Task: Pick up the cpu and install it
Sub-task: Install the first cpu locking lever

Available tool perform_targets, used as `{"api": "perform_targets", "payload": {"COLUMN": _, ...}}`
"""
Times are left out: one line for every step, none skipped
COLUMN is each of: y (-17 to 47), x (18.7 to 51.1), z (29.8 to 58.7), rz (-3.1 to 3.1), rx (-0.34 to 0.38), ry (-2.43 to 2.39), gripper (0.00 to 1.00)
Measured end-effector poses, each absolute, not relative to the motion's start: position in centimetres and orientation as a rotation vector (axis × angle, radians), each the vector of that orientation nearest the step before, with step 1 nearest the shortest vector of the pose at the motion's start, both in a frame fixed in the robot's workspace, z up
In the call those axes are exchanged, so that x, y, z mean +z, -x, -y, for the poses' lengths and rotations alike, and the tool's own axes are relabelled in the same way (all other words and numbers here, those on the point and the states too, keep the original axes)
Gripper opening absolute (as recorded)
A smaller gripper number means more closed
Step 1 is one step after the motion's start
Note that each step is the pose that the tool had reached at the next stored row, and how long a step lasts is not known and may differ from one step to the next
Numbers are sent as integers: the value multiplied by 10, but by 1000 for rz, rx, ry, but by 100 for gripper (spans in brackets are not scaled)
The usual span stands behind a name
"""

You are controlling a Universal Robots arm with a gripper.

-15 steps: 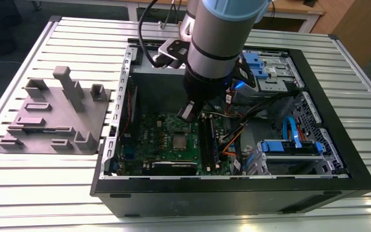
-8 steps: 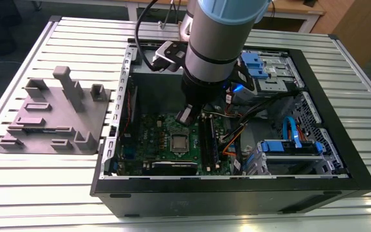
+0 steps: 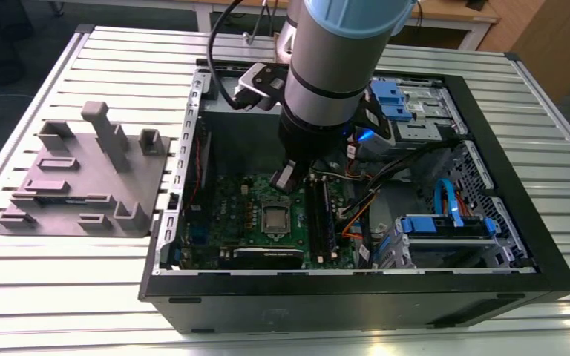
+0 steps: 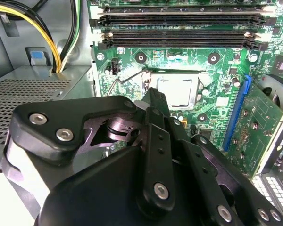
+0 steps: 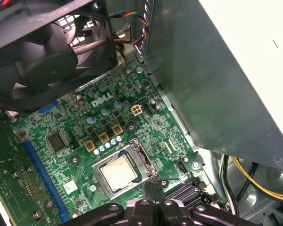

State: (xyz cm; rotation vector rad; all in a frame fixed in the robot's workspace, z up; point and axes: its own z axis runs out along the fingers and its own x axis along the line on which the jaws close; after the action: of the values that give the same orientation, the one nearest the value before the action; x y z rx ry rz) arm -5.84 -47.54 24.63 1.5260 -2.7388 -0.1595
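The cpu (image 3: 276, 217), a small silver square, lies flat in its socket on the green motherboard (image 3: 228, 200) inside the open computer case. Both wrist views show it there too: cpu (image 4: 175, 91), cpu (image 5: 119, 170). A thin wire lever (image 4: 117, 82) runs beside the socket. My gripper (image 3: 287, 178) hangs a little above the board, just off the socket's edge. In both wrist views its black fingertips are pressed together with nothing between them: gripper (image 4: 153, 95), gripper (image 5: 153, 187).
A grey metal power supply box (image 5: 226, 70) and a black fan (image 5: 47, 56) stand close around the socket. Memory slots (image 4: 179, 21), an upright card (image 4: 259, 132) and yellow cables (image 4: 37, 23) are nearby. A grey plastic fixture (image 3: 87, 178) sits on the table at the exterior view's left.
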Motion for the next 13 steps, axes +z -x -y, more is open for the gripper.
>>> {"api": "perform_targets", "payload": {"y": 58, "x": 246, "z": 475, "rz": 2739, "rx": -159, "ry": -1526, "gripper": 10}}
{"api": "perform_targets", "payload": {"y": 58, "x": 246, "z": 475, "rz": 2739, "rx": -159, "ry": -1526, "gripper": 10}}
{"api": "perform_targets", "payload": {"y": 58, "x": 246, "z": 475, "rz": 2738, "rx": -159, "ry": -1527, "gripper": 10}}
{"api": "perform_targets", "payload": {"y": 58, "x": 246, "z": 475, "rz": 2738, "rx": -159, "ry": -1527, "gripper": 10}}
{"api": "perform_targets", "payload": {"y": 58, "x": 246, "z": 475, "rz": 2738, "rx": -159, "ry": -1527, "gripper": 10}}
{"api": "perform_targets", "payload": {"y": 57, "x": 246, "z": 475, "rz": 2738, "rx": -160, "ry": -1527, "gripper": 10}}
{"api": "perform_targets", "payload": {"y": 55, "x": 246, "z": 475, "rz": 2738, "rx": -160, "ry": -1527, "gripper": 10}}
{"api": "perform_targets", "payload": {"y": 52, "x": 246, "z": 475, "rz": 2738, "rx": -160, "ry": -1527, "gripper": 10}}
{"api": "perform_targets", "payload": {"y": 47, "x": 246, "z": 475, "rz": 2738, "rx": -160, "ry": -1526, "gripper": 10}}
{"api": "perform_targets", "payload": {"y": 43, "x": 246, "z": 475, "rz": 2738, "rx": -160, "ry": -1526, "gripper": 10}}
{"api": "perform_targets", "payload": {"y": 38, "x": 246, "z": 475, "rz": 2738, "rx": -160, "ry": -1526, "gripper": 10}}
{"api": "perform_targets", "payload": {"y": 35, "x": 246, "z": 474, "rz": 2738, "rx": -160, "ry": -1527, "gripper": 10}}
{"api": "perform_targets", "payload": {"y": 32, "x": 246, "z": 473, "rz": 2738, "rx": -160, "ry": -1527, "gripper": 10}}
